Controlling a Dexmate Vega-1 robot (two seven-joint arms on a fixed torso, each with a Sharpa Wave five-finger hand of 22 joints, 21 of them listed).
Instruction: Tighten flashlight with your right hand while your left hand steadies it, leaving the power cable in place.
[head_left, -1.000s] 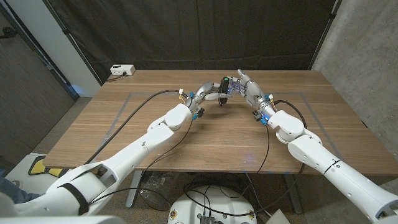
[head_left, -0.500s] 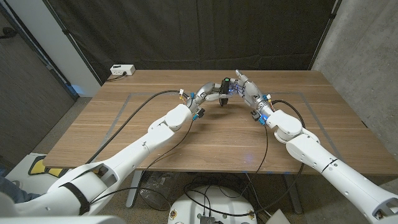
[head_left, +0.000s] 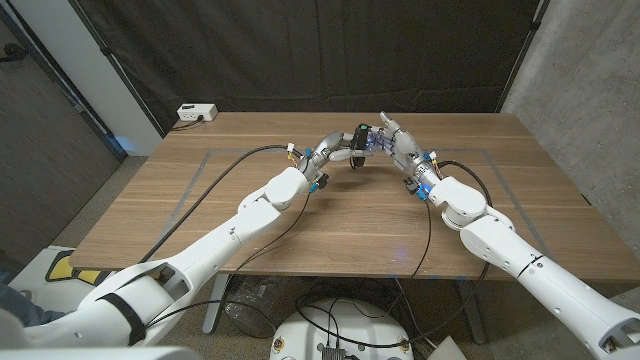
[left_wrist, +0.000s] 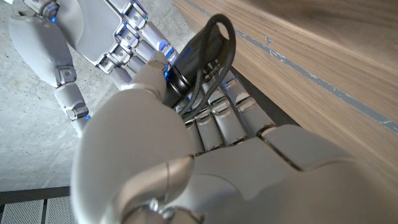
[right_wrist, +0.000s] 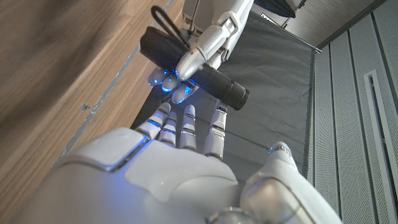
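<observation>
A wooden table with faint taped lines carries my arms; a black curtain hangs behind it, a concrete wall stands at right, and a white box sits at the far left corner. The flashlight is black, cylindrical, with a cord loop at one end, held above the far middle of the table. My left hand grasps it. My right hand touches it with its fingertips, thumb spread.
</observation>
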